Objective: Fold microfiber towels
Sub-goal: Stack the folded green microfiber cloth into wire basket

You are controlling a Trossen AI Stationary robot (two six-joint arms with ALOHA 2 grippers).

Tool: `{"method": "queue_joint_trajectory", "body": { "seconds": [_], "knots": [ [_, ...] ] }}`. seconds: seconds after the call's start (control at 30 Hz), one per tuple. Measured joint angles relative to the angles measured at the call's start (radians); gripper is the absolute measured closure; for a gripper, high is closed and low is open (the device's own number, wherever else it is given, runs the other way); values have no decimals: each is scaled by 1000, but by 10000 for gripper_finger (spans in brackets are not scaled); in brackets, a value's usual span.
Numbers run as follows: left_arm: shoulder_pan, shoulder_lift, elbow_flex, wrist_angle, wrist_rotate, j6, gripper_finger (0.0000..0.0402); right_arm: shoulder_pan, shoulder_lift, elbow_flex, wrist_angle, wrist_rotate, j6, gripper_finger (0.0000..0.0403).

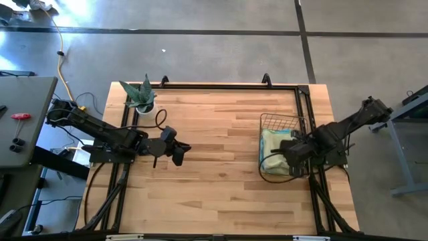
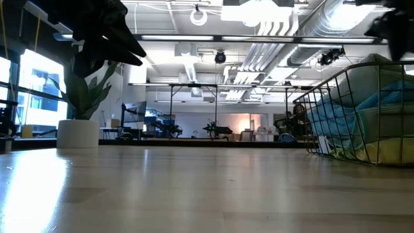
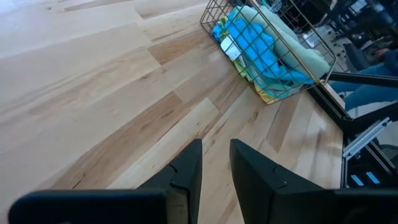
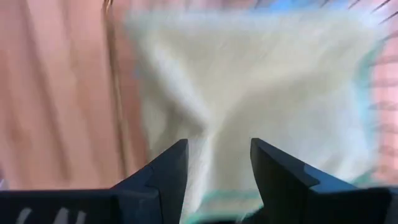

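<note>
Now the right gripper [image 4: 214, 165], fingers apart above the pale green towel [image 4: 249, 81] in the basket [image 1: 267, 120], should descend straight and pinch only the top layer; left gripper [image 3: 216, 168] waits slightly apart, holding nothing

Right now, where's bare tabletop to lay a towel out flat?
Widest bare patch: the table between the left gripper and the wire basket, running to the near edge. Also free: the far strip from the potted plant toward the basket. Crowded: the right side, where the right gripper hangs over the towels.
</note>
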Motion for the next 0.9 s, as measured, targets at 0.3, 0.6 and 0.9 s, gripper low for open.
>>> {"method": "queue_joint_trajectory", "body": {
  "seconds": [0.3, 0.6, 0.9],
  "knots": [
    [0, 0, 0, 0, 0, 6, 328, 0, 0, -99, 75, 192, 121, 235],
    [0, 0, 0, 0, 0, 18, 328, 19, 0, -210, 287, 14, 132, 235],
    [0, 0, 0, 0, -5, 33, 328, 27, 1, -249, 276, 140, 131, 235]
  ]
}}
